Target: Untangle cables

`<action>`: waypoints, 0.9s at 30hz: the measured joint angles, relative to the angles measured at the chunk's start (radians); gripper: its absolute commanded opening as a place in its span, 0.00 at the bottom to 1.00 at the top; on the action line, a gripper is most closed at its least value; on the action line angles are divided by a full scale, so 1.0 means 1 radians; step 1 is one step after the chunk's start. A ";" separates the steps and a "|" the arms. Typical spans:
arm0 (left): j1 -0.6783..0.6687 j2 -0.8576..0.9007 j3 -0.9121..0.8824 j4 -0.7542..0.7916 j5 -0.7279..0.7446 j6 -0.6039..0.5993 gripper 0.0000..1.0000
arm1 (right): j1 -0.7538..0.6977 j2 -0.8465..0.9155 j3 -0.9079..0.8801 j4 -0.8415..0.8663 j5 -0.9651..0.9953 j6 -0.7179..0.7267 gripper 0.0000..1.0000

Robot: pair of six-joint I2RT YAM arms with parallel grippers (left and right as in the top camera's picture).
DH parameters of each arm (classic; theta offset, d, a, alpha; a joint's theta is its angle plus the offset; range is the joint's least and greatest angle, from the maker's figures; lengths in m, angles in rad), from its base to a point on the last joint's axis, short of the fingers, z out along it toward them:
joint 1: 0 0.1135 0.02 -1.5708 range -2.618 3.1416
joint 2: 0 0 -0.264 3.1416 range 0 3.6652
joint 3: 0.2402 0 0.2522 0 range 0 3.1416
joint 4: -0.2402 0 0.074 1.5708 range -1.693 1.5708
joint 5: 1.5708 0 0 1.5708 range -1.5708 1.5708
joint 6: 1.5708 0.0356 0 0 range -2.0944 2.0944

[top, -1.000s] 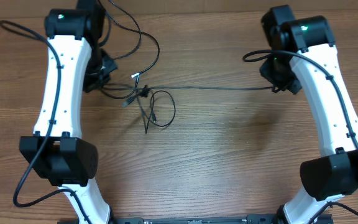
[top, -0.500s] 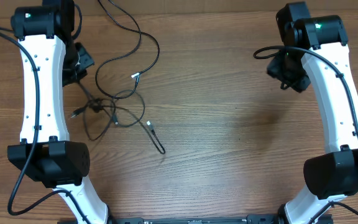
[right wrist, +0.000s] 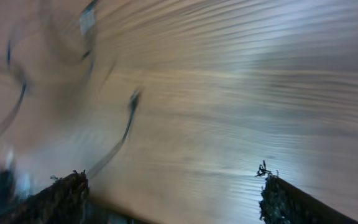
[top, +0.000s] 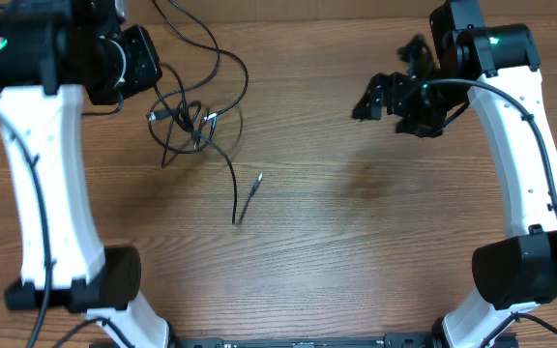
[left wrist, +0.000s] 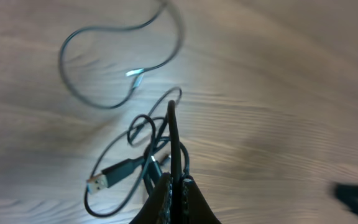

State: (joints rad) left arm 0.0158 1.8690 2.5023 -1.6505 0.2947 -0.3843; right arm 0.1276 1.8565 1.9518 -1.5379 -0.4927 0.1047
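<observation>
— Where is the right gripper point(right wrist: 173, 180) over the table point(top: 356, 242)?
— Far right, jaws wide, apparently empty, though its view is blurred.
— And the left gripper point(left wrist: 178, 183)?
— Far left, pinched onto a strand.
— The cables point(top: 190, 124)?
— Bunched just beyond its fingertips, one plug end point(top: 258, 180) trailing towards the middle.

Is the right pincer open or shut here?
Open: the right pincer shows its fingertips far apart in its wrist view, nothing between them.

The wood-grain bench point(top: 356, 251) carries the cables point(top: 193, 121), a black tangle near its far-left corner, with one plug end point(top: 258, 180) lying toward the middle.
</observation>
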 measured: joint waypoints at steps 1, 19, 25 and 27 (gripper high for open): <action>-0.002 -0.019 0.009 -0.002 0.016 -0.001 0.04 | 0.006 0.000 -0.002 -0.008 -0.039 -0.042 0.93; -0.170 -0.079 0.008 -0.041 0.001 -0.059 0.05 | 0.348 0.000 -0.012 0.055 -0.284 -0.462 1.00; -0.170 -0.076 -0.024 -0.041 -0.049 -0.101 0.05 | 0.417 0.000 -0.013 0.084 -0.262 -0.481 0.93; -0.170 -0.072 -0.024 -0.040 -0.055 -0.111 0.05 | 0.443 0.000 -0.013 0.095 -0.259 -0.483 0.88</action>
State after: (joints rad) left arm -0.1539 1.7973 2.4783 -1.6909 0.2394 -0.4950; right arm 0.5709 1.8565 1.9388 -1.4429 -0.7513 -0.3786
